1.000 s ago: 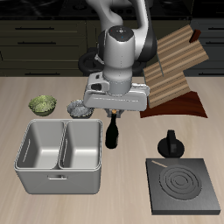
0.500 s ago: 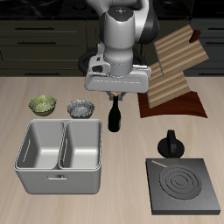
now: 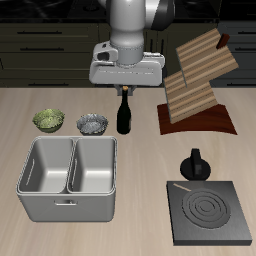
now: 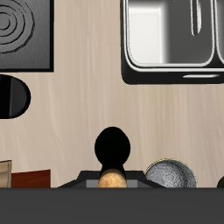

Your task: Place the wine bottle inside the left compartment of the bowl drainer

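1 wine bottle [image 3: 125, 117] lifted higher, 2 wells

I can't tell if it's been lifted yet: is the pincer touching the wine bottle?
Touching. The exterior view shows the pincer closed on the wine bottle's cap, and the wrist view shows the cap between its fingers.

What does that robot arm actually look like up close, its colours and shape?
The arm is glossy white and rounded, with dark grey bands at its joints. It ends in a wide, boxy light-grey gripper with short dark jaws underneath. No cables or markings are visible.
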### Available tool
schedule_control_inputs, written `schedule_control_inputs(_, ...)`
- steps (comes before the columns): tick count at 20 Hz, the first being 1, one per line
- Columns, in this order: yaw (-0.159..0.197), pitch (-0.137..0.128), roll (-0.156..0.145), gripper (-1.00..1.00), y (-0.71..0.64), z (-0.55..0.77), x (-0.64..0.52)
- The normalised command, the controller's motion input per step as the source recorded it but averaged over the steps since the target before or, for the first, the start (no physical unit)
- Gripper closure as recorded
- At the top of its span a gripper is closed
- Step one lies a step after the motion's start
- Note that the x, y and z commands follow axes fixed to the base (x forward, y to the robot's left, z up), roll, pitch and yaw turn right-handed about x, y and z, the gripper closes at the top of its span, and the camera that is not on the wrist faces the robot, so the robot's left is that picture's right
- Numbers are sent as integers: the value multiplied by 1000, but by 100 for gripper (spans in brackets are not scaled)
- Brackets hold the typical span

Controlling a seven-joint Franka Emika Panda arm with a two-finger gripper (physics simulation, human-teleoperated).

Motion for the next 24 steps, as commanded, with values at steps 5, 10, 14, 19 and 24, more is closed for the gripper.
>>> schedule_control_inputs(5, -36, 2, -23, 100, -405, 100, -37)
schedule_control_inputs(10, 32, -3, -14, 100, -189, 91, -168)
schedule_control_inputs(14, 35, -12, -17, 100, -202, 246, -183)
schedule_control_inputs(19, 19, -14, -18, 100, -195, 209, -119)
schedule_control_inputs(24, 9, -8, 0, 100, -40, 205, 61)
